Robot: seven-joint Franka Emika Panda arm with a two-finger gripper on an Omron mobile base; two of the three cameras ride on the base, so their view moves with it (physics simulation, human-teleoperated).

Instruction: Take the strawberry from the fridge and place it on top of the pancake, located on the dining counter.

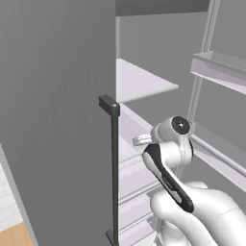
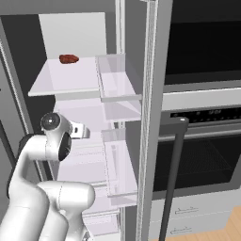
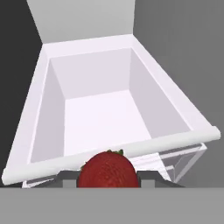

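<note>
Gripping the small red strawberry (image 3: 108,169) with green leaves at its top, the gripper (image 3: 108,177) has its jaws set narrow on either side of the berry, dark tips just showing at its left and right in the hand view. Just beyond the jaws sits a pale white open drawer bin (image 3: 100,109) with a rounded front lip, and the berry hangs right at that lip. A clear plastic edge (image 3: 188,159) shows under the bin's front right corner. Farther out, the tall matte grey fridge (image 1: 57,120) stands open; its door with a long dark vertical bar handle (image 1: 114,168) is left of the arm in the left base view. Above the arm in the right base view, a pale shelf (image 2: 66,77) carries a dark red lump (image 2: 68,59), too small to identify. Clear door bins (image 2: 117,80) sit right of the arm, then a black-windowed wall oven (image 2: 202,155).
</note>
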